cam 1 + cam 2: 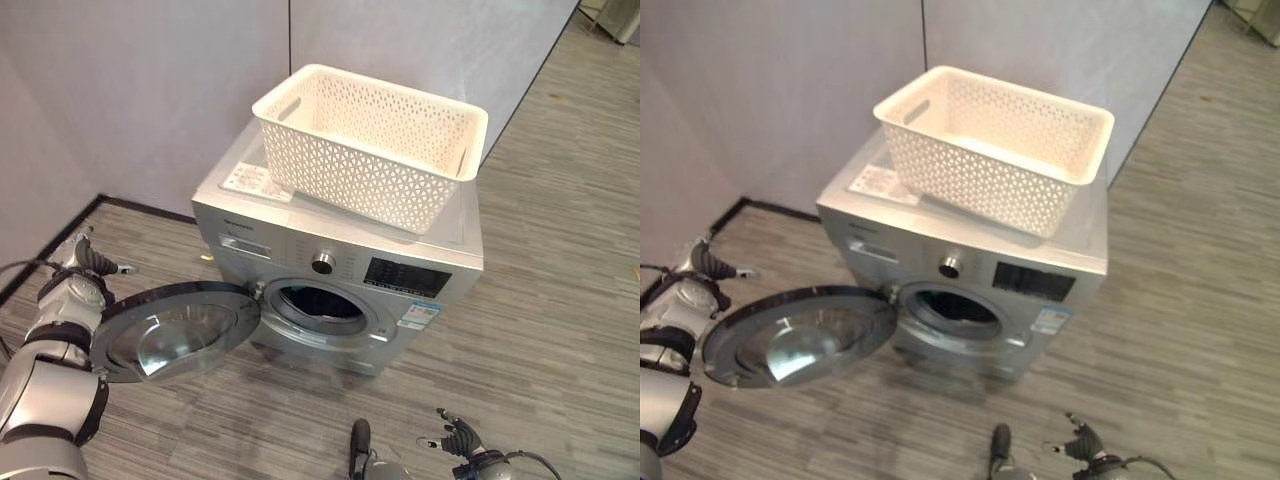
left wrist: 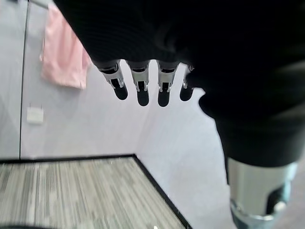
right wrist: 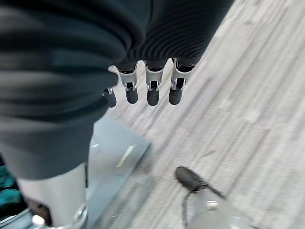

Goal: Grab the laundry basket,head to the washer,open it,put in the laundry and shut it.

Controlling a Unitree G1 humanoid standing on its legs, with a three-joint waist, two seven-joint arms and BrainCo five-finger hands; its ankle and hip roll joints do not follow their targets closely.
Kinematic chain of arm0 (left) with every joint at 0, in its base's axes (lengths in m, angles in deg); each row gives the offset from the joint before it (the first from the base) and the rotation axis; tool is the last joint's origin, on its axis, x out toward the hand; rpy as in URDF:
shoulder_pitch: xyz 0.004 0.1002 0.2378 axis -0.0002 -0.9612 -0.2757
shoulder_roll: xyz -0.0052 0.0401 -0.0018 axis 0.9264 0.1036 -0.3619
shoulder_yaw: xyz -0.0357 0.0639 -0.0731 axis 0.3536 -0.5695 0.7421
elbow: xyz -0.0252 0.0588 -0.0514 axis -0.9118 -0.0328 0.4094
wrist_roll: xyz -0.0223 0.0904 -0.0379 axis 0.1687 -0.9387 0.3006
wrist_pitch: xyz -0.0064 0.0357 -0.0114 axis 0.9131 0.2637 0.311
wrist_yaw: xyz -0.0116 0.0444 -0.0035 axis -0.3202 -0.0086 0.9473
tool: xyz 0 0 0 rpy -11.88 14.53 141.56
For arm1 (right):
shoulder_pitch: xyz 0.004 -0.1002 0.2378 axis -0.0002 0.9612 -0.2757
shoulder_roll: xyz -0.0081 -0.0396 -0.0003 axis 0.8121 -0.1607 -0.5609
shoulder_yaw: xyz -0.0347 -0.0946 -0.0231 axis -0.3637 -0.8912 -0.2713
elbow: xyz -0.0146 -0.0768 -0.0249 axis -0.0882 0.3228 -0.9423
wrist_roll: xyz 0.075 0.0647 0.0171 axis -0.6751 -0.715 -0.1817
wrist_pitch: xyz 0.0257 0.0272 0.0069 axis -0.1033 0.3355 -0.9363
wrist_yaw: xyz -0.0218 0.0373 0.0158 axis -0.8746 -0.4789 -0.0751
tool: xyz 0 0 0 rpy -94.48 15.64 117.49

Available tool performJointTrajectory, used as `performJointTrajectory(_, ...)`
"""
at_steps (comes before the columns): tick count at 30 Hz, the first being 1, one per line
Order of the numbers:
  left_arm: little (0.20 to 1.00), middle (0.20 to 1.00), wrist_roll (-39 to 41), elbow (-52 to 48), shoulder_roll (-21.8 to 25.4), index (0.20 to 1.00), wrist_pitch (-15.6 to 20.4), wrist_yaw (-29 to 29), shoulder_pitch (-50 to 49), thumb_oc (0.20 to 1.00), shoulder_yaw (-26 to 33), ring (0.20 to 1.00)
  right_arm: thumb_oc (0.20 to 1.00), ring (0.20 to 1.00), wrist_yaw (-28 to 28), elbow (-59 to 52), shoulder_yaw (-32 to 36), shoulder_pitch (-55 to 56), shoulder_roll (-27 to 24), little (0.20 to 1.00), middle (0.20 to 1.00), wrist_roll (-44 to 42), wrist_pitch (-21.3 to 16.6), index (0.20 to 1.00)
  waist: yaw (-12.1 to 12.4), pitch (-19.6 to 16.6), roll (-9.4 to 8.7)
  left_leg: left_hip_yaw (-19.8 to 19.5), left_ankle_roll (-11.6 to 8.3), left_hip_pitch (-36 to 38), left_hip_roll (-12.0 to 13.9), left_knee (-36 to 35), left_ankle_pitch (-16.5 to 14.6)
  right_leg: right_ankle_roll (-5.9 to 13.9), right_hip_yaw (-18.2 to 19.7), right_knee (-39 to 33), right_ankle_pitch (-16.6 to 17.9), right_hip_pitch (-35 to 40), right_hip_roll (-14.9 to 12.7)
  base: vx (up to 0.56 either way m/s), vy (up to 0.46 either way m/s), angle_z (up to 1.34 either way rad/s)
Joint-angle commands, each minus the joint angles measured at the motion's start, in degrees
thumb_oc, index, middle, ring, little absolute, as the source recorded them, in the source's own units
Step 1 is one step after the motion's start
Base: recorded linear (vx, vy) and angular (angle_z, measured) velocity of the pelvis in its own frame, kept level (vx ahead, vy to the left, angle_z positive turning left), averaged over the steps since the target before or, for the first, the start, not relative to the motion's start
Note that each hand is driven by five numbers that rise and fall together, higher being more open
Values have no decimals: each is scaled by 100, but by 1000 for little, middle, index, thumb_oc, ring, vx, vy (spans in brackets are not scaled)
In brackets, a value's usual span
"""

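The left hand [image 1: 82, 262] hangs near, fingers [image 2: 139, 85] straight and holding nothing, beside the rim of the washer's swung-open door [image 1: 175, 330]. The washer [image 1: 330, 275] stands beyond, the empty-looking white laundry basket [image 1: 370, 140] on its top. To shut well, press flat against the door's outer edge and sweep right. The right hand [image 1: 460, 440] idles low, fingers [image 3: 152, 86] relaxed.

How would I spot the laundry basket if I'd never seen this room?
Look for the silver front-loading washer standing against the grey wall, its round door swung open to the left. The laundry basket sits on the washer's top: a white rectangular plastic tub with perforated lattice sides and cut-out handles, and no laundry visible inside.
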Motion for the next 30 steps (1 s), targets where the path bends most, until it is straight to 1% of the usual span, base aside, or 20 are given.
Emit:
performJointTrajectory(1,1000,1000,382,320,386,1000,45,-70,524,1000,-40,1000,1000,1000,73,-216,68,-259,-215,1000,1000,-235,-104,1000,-14,438,167,-24,318,-197,-138,55,-95,779,160,2,-824,563,-216,-32,0,0)
performJointTrajectory(2,1000,1000,583,552,372,1000,-7,-151,675,1000,17,1000,1000,1000,106,-240,68,-262,-229,1000,1000,-268,-98,1000,-35,458,117,-61,318,-311,-135,55,-56,779,165,2,-799,457,-228,-40,4,1)
performJointTrajectory(3,1000,1000,619,643,271,1000,-38,-105,602,1000,141,1000,1000,1000,101,-247,72,-238,-195,1000,1000,-281,-98,1000,-41,472,85,-66,313,-360,-134,55,-36,776,165,0,-792,427,-236,-31,6,0)
performJointTrajectory(4,1000,1000,668,693,312,1000,-58,-176,589,1000,165,1000,1000,1000,121,-256,62,-250,-205,1000,1000,-285,-88,1000,-40,463,75,-72,313,-398,-131,55,-29,773,158,-1,-786,395,-242,0,0,0)
performJointTrajectory(9,1000,1000,643,857,405,1000,-171,-278,416,1000,346,1000,1000,1000,200,-418,29,-238,-210,1000,1000,-255,-81,1000,-24,457,24,-101,310,-487,-130,55,-18,770,184,2,-767,318,-251,12,7,5)
performJointTrajectory(13,1000,1000,631,917,445,1000,-251,-430,38,1000,606,1000,1000,1000,278,-671,-47,-221,-261,1000,1000,-179,-75,1000,2,479,-46,-99,311,-533,-111,55,-6,762,225,1,-755,259,-230,0,0,0)
performJointTrajectory(18,1000,1000,671,1005,497,1000,-315,-650,-310,1000,852,1000,1000,1000,391,-948,-59,-167,-375,1000,1000,-147,-62,1000,-50,524,-230,-51,306,-643,-56,55,21,749,347,-2,-715,84,-134,0,-7,-8)
performJointTrajectory(23,1000,1000,873,977,379,1000,-296,-782,-290,1000,857,1000,1000,1000,385,-1025,27,-117,-472,1000,1000,-136,-45,1000,-90,539,-295,-90,290,-796,-11,55,60,746,354,-2,-703,-48,-112,1,-7,-7)
performJointTrajectory(26,1000,1000,903,973,314,1000,-270,-800,-140,1000,706,1000,1000,1000,370,-1061,90,-124,-542,1000,1000,-155,-54,1000,-143,548,-330,-131,277,-934,22,55,85,749,360,-2,-676,-164,-95,1,-4,1)
performJointTrajectory(27,1000,1000,932,965,270,1000,-248,-784,28,1000,574,1000,1000,1000,364,-1108,106,-126,-590,1000,1000,-173,-69,1000,-187,549,-349,-154,270,-1019,39,55,107,753,371,-2,-658,-230,-91,3,-12,7)
performJointTrajectory(30,1000,1000,951,969,221,1000,-221,-750,219,1000,421,1000,1000,1000,366,-1159,115,-121,-618,1000,1000,-167,-76,1000,-218,542,-354,-181,267,-1097,39,55,115,761,363,-2,-651,-284,-98,5,-4,7)
